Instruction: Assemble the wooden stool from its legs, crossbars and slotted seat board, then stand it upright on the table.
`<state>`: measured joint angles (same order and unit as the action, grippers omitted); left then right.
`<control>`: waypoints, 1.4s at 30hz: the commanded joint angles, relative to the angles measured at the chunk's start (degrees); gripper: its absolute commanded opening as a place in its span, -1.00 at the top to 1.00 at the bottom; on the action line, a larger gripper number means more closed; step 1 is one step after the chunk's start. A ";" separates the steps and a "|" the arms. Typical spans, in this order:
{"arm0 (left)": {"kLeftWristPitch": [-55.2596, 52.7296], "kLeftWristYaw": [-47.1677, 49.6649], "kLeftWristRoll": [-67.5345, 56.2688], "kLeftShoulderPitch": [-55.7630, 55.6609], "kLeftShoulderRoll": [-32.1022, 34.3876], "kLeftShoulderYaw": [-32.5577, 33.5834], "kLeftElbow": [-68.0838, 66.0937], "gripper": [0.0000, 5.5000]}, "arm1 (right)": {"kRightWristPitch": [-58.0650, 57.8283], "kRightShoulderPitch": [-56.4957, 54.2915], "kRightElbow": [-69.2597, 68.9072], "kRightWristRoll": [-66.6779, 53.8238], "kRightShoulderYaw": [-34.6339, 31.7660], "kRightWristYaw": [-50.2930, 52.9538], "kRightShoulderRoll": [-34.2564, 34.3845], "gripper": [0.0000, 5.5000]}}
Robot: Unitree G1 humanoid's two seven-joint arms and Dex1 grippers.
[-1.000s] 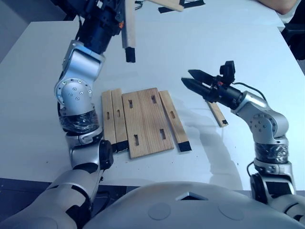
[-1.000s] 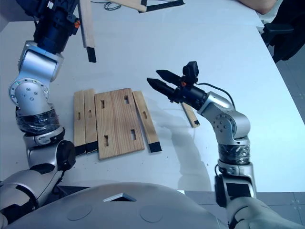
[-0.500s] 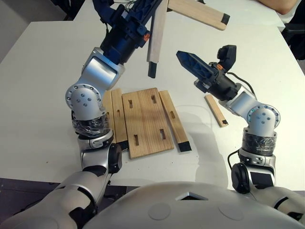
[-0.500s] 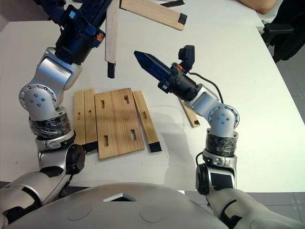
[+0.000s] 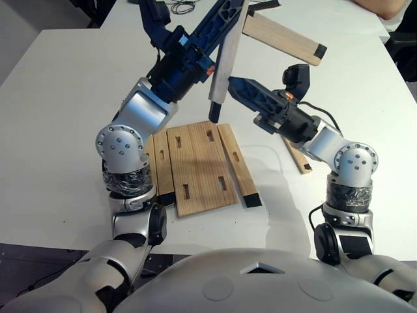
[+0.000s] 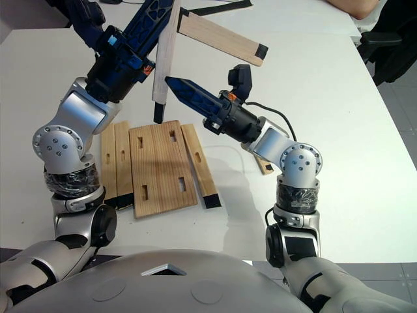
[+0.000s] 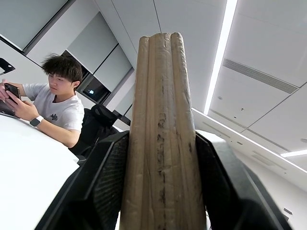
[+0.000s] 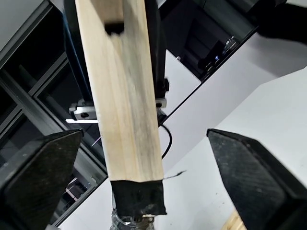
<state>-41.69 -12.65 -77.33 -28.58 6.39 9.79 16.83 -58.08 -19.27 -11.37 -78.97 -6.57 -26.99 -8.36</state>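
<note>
My left gripper (image 5: 218,23) is shut on a pale wooden leg (image 5: 225,68), which hangs black tip down over the slotted seat board (image 5: 199,166). A second wooden piece (image 5: 283,39) juts rightward from the leg's top. The left wrist view shows the leg (image 7: 160,143) clamped between dark fingers (image 7: 103,191). My right gripper (image 5: 236,86) is open at the leg's lower end. In the right wrist view its fingers (image 8: 38,177) stand apart on either side of the black-tipped end (image 8: 136,196). Two legs (image 5: 156,163) lie left of the board and one leg (image 5: 238,163) right of it.
A short crossbar (image 5: 296,155) lies on the white table (image 5: 52,130) under my right forearm. The table's far left side and front right are bare. Black cables and a dark strip lie at the far edge (image 5: 260,5).
My left arm swung the held leg and its attached piece rightward and down over the board. My right gripper rose and moved left up to the leg's lower end.
</note>
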 commanded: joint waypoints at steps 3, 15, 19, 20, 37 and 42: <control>0.15 -0.57 -0.26 0.38 0.09 -0.51 0.93 0.18 | -0.84 -2.12 0.23 -1.09 1.36 0.55 0.25 -0.73; 0.92 -0.17 0.21 1.35 -0.53 -1.07 2.09 0.18 | 0.42 -1.95 0.36 0.25 1.53 -0.24 0.02 -0.41; 1.52 0.19 0.41 1.38 -0.91 -1.11 2.35 0.18 | 0.30 -1.81 0.00 0.35 1.41 -0.72 -0.61 -0.18; 1.70 0.27 0.47 1.39 -1.00 -1.17 2.40 0.18 | 0.31 -1.77 -0.08 0.48 1.50 -0.81 -0.72 -0.16; 4.10 -0.43 1.77 2.01 -1.86 -1.32 3.05 0.18 | 1.80 -2.38 0.18 3.36 1.66 -1.22 -1.75 0.24; 4.23 -1.75 2.80 2.90 -0.96 -2.18 3.84 0.18 | 1.38 -3.38 0.55 4.15 0.87 -2.13 -3.55 0.24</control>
<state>-36.95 -12.86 -74.83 -26.07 4.71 8.54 18.94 -57.16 -21.30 -11.76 -76.31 -4.39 -29.95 -10.08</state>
